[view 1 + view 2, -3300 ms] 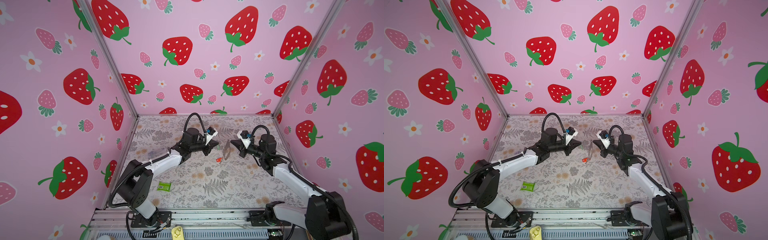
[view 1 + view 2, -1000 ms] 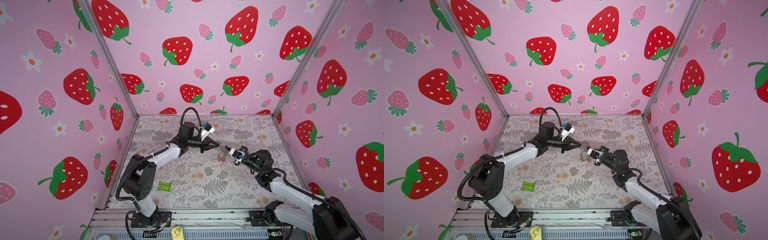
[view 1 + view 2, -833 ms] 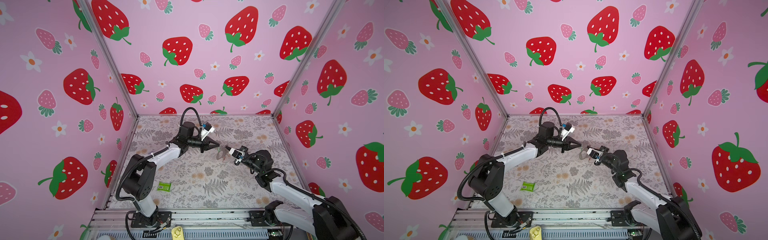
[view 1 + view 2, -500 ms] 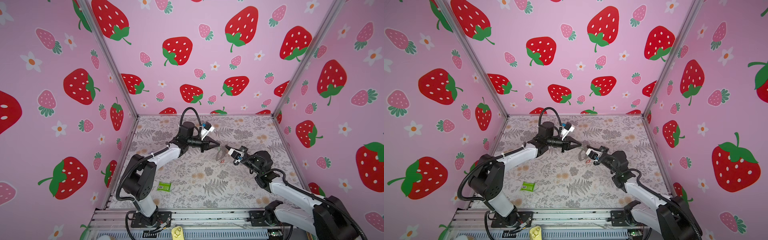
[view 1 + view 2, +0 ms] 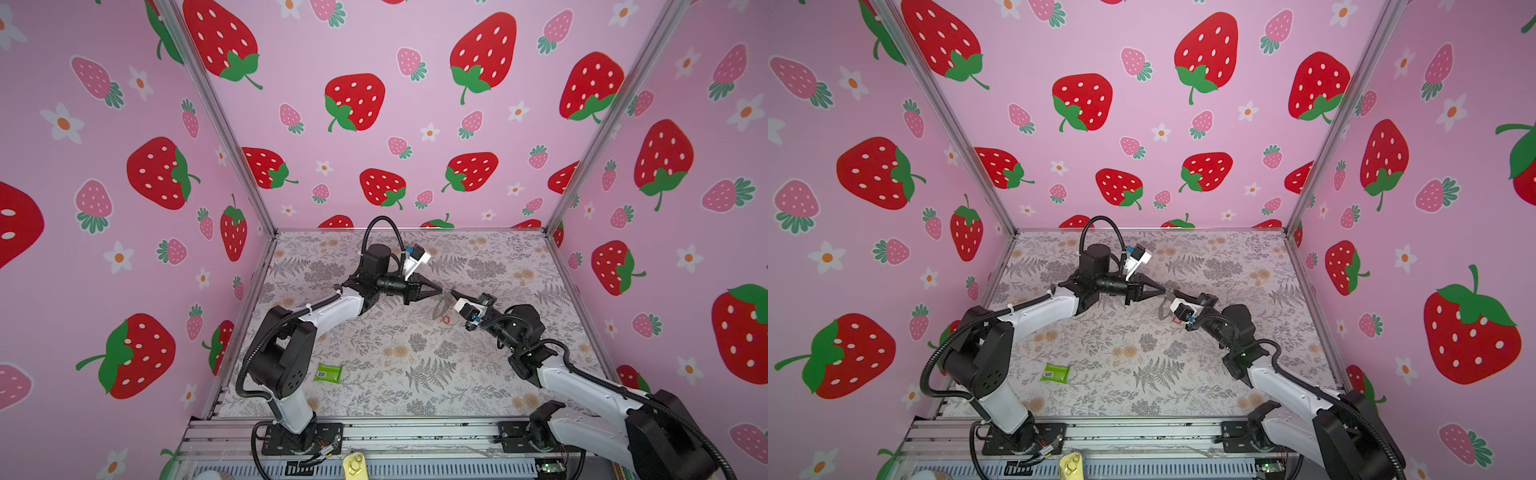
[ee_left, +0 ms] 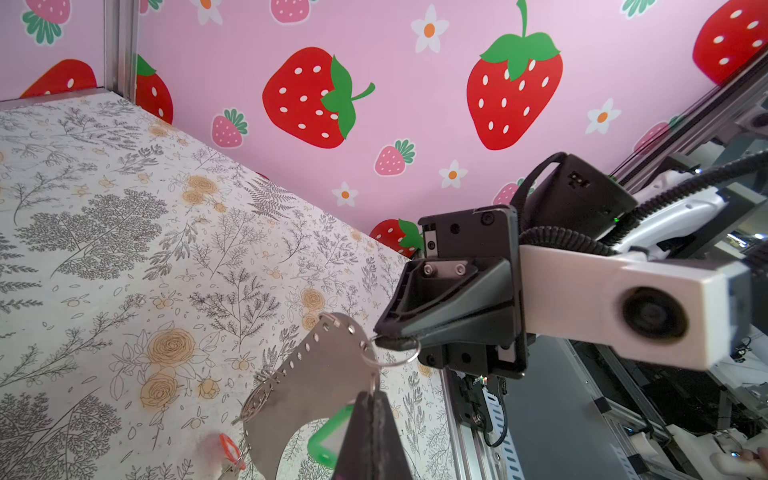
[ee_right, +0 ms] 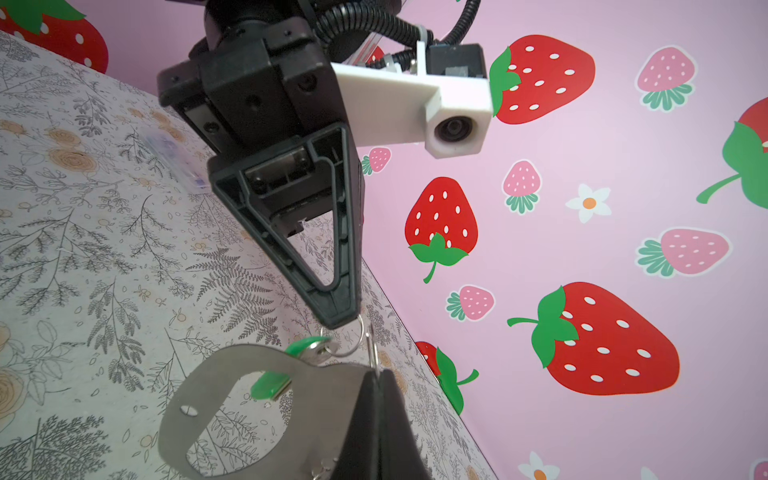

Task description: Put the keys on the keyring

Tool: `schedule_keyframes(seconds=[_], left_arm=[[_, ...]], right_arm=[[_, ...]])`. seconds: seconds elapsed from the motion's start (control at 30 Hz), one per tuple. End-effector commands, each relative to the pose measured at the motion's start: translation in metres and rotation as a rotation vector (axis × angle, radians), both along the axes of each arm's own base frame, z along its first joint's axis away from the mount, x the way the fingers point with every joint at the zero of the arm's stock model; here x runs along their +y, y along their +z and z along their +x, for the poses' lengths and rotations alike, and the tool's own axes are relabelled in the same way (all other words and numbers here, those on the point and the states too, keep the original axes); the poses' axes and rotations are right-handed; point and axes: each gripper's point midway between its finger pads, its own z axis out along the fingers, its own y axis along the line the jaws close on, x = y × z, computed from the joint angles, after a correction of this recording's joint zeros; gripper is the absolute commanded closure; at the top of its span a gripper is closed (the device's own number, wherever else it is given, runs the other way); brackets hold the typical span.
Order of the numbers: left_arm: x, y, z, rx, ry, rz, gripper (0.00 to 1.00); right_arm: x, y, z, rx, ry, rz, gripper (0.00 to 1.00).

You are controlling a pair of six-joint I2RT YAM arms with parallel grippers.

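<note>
The two grippers meet tip to tip above the middle of the table. The left gripper (image 5: 437,291) (image 6: 371,398) is shut on the small metal ring of the green key (image 6: 327,441) (image 7: 308,345). Pinching the large silver ring (image 6: 395,358) of the keyring is the shut right gripper (image 5: 454,294) (image 7: 376,376). Under both tips hangs the keyring's flat silver metal plate (image 5: 439,308) (image 5: 1163,311) (image 6: 316,374) (image 7: 232,374). The red key (image 5: 446,319) (image 6: 228,446) shows just below the plate, by its chain of small rings (image 6: 258,392). I cannot tell whether it hangs from the chain or lies on the table.
A green packet with a white barcode label (image 5: 328,371) (image 5: 1055,372) lies at the front left of the floral table (image 5: 415,374). Pink strawberry walls close in the back and both sides. A yellow piece (image 5: 355,465) sits on the front rail.
Since about three seconds ago both grippers have turned tip to tip and closed in on the hanging plate. Over the last second they have hardly moved.
</note>
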Motion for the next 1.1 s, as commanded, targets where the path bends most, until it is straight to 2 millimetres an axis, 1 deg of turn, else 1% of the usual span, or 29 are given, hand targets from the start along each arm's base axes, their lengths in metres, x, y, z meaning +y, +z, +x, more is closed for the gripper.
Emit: schedule_keyframes(seconds=[0.0,0.17,0.33,0.5,0.77,1.07], left_arm=[[-0.004,0.008,-0.003,0.002,-0.030,-0.030,1.00],[-0.005,0.010,-0.002,0.023,-0.023,-0.039,1.00],[-0.005,0.013,0.005,0.074,0.014,-0.055,1.00],[-0.005,0.014,0.013,0.133,0.055,-0.091,1.00],[-0.006,0.017,0.014,0.159,0.067,-0.124,1.00],[-0.006,0.020,0.013,0.181,0.066,-0.139,1.00]], right_arm=[[-0.001,0.010,-0.001,-0.051,-0.016,0.026,1.00],[-0.005,0.008,-0.001,-0.047,-0.038,0.033,1.00],[-0.012,0.013,0.005,-0.038,-0.095,0.088,1.00],[-0.010,0.018,0.004,-0.042,-0.095,0.135,1.00],[-0.006,0.022,0.006,-0.035,-0.105,0.173,1.00],[-0.014,0.020,0.014,-0.025,-0.188,0.204,1.00]])
